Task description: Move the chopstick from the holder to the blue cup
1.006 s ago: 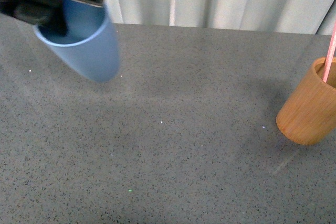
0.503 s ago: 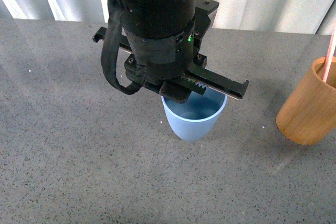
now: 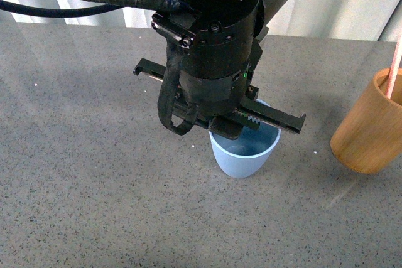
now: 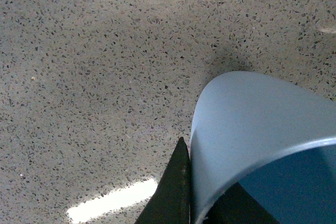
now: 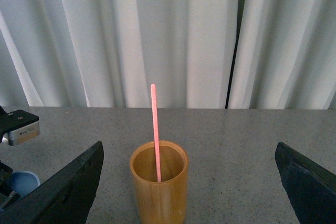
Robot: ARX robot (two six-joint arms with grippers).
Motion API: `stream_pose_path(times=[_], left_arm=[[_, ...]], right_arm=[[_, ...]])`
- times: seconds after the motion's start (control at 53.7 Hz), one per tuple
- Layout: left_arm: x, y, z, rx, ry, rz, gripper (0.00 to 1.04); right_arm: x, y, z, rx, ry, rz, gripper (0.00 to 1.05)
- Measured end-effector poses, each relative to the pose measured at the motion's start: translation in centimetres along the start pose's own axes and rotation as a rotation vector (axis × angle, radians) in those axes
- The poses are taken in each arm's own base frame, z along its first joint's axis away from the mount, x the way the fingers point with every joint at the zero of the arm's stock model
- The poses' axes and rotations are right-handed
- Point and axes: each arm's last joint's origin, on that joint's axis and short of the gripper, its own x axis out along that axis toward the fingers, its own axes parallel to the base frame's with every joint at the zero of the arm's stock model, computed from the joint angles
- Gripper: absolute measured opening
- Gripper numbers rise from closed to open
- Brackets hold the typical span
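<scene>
At the middle of the table (image 3: 94, 186), my left gripper (image 3: 235, 127) now holds the blue cup (image 3: 245, 155) upright. A second ago it was tilted and lifted at the far left, and half a second ago it was already near this spot. I am clamped on its rim, one finger (image 4: 176, 192) outside the wall and the other inside. The move brings the cup much closer to the holder (image 3: 367, 133) at the right, so I judge the receiving end is almost ready. The chopstick (image 3: 394, 70) stands in the holder as before, untouched. My right gripper (image 5: 188, 148) faces it with jaws spread wide, holding nothing.

My own wrist covers the cup's far rim in the front view, and I cannot tell whether its base is resting on the table or just above it. The holder's right side and the chopstick's top are cut off there, and the stick's lower end is hidden inside the holder.
</scene>
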Motion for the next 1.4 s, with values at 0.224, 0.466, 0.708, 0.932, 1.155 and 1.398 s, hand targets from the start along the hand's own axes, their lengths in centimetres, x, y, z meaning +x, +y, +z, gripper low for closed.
stream_pose_path(times=[0.224,0.466,0.708,0.932,1.155,1.398], left_arm=[[0.1,-0.9,0.3,-0.002,-0.002,-0.018,0.09],[0.0,-1.0,0.5,-0.011,0.003,-0.022,0.43],[-0.5,0.0,1.0,-0.035,-0.007,-0.009,0.75],[-3.9,2.9,2.2,-0.096,-0.085,-0.006,0.98],[-10.1,9.4,0.5,-0.237,-0.283,0.05,0.98],[-13.1,12.4,-2.7,-0.341,-0.504,0.173,0.98]], right_arm=[[0.0,0.0,0.0,0.0,0.0,0.0,0.95],[0.0,0.0,0.0,0.0,0.0,0.0,0.95],[0.0,0.0,0.0,0.0,0.0,0.0,0.95],[0.0,0.0,0.0,0.0,0.0,0.0,0.95],[0.0,0.0,0.0,0.0,0.0,0.0,0.95],[0.0,0.0,0.0,0.0,0.0,0.0,0.95]])
